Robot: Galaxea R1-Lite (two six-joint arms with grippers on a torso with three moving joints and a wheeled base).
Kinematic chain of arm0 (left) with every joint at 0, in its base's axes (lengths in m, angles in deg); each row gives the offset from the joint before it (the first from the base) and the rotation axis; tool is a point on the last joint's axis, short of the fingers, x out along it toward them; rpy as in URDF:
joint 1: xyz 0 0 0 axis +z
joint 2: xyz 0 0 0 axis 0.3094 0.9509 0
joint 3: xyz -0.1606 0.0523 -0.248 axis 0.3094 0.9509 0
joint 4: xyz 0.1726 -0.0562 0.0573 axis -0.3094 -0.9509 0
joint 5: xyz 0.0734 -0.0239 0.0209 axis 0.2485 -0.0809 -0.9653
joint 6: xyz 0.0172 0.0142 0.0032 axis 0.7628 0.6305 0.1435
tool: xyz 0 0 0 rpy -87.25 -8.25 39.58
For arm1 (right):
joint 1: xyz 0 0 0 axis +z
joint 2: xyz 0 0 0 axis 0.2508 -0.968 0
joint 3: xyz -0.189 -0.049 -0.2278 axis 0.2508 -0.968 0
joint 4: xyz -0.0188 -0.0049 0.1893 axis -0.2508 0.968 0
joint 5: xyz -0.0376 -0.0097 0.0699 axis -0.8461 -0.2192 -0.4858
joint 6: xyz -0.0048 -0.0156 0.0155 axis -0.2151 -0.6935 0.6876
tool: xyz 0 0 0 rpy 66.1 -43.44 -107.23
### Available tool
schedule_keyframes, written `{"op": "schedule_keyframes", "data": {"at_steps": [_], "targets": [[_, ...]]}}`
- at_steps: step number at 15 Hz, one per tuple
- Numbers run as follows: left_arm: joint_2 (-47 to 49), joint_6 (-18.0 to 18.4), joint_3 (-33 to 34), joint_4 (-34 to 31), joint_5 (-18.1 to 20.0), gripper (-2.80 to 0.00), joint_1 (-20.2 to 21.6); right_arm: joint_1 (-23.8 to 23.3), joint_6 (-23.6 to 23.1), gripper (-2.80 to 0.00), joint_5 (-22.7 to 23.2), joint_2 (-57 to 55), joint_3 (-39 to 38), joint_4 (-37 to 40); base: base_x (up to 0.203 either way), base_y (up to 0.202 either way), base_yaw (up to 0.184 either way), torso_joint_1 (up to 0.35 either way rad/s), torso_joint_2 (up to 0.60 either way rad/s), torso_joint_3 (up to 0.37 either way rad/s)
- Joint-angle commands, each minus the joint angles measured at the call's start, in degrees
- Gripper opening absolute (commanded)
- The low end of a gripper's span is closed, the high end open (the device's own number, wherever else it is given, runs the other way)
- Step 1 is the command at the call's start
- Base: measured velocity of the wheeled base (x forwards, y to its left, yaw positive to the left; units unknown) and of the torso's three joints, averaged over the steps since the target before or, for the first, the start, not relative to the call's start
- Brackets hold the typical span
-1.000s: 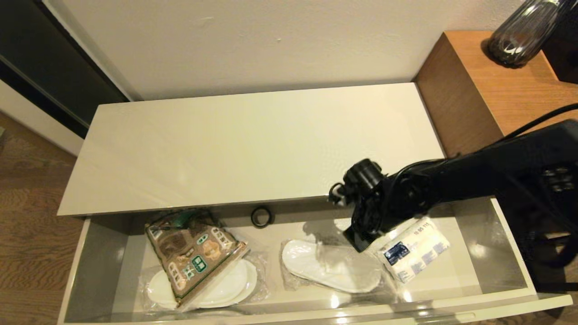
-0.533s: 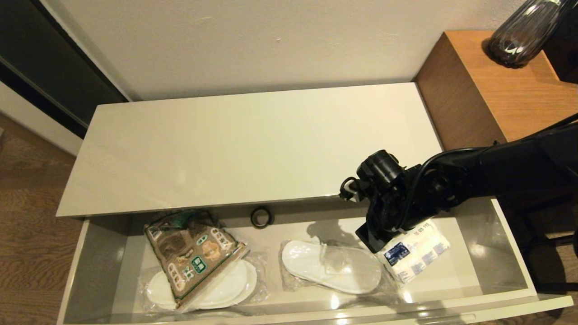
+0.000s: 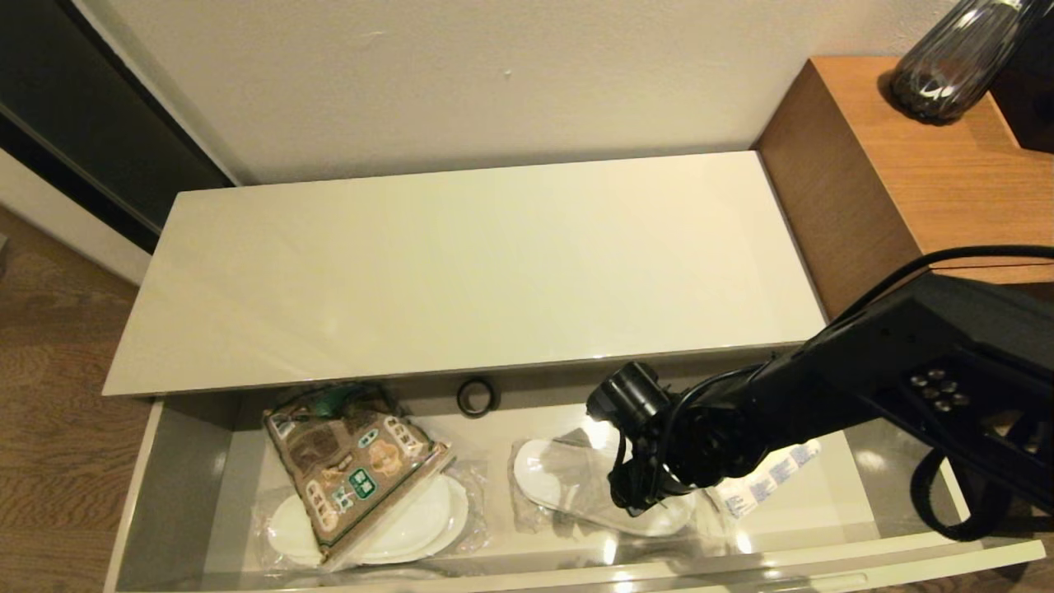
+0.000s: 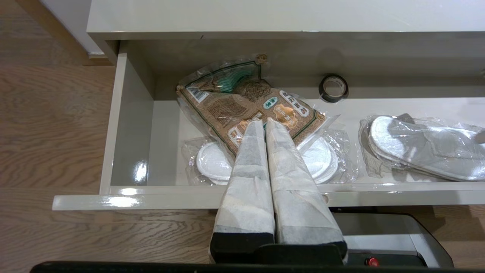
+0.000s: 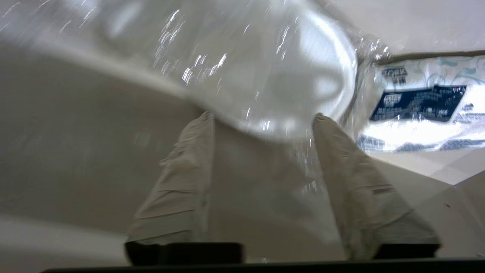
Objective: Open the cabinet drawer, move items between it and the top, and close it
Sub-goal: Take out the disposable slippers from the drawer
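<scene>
Plastic-wrapped slippers [image 5: 288, 76] sat right at open right gripper's [image 5: 261, 117] fingertips [image 5: 197, 125]; tissue pack [image 5: 420, 106] label only readable up close.

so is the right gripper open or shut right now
Open: in the right wrist view the right gripper has its fingers spread apart over the wrapped slippers, gripping nothing.

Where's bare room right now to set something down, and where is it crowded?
The top is bare from end to end. In the cabinet drawer, free floor lies along the left wall beside the snack bag, and at the right end past the tissue pack. Crowded: the middle, around the wrapped slippers and the right gripper.
</scene>
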Motion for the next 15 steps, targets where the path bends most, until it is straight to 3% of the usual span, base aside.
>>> {"op": "schedule_keyframes", "data": {"at_steps": [1, 5, 9, 12, 15], "targets": [[0.09, -0.03, 0.01, 0.02, -0.01, -2.80, 0.00, 0.65, -0.02, 0.00, -2.32, -7.19, -0.82, -7.98, 0.000, 0.000, 0.000, 0.000, 0.00, 0.000], [0.09, -0.03, 0.01, 0.02, -0.06, -2.80, 0.00, -0.01, -2.69, 0.00, -3.97, -12.38, -0.34, -17.33, 0.000, 0.000, 0.000, 0.000, 0.00, 0.000], [0.09, -0.03, 0.01, 0.02, -0.10, -2.80, 0.00, -0.78, -3.74, 0.00, -2.96, -13.17, 0.84, -15.74, 0.000, 0.000, 0.000, 0.000, 0.00, 0.000], [0.09, -0.03, 0.01, 0.02, -0.02, -2.80, -0.01, -3.29, -7.79, 0.00, 1.96, -13.66, 1.30, -14.89, 0.000, 0.000, 0.000, 0.000, 0.00, 0.000], [0.09, -0.03, 0.01, 0.02, -0.10, -2.80, 0.00, -3.79, -9.05, 0.00, 2.20, -14.22, 2.18, -13.96, 0.000, 0.000, 0.000, 0.000, 0.00, 0.000]]}}
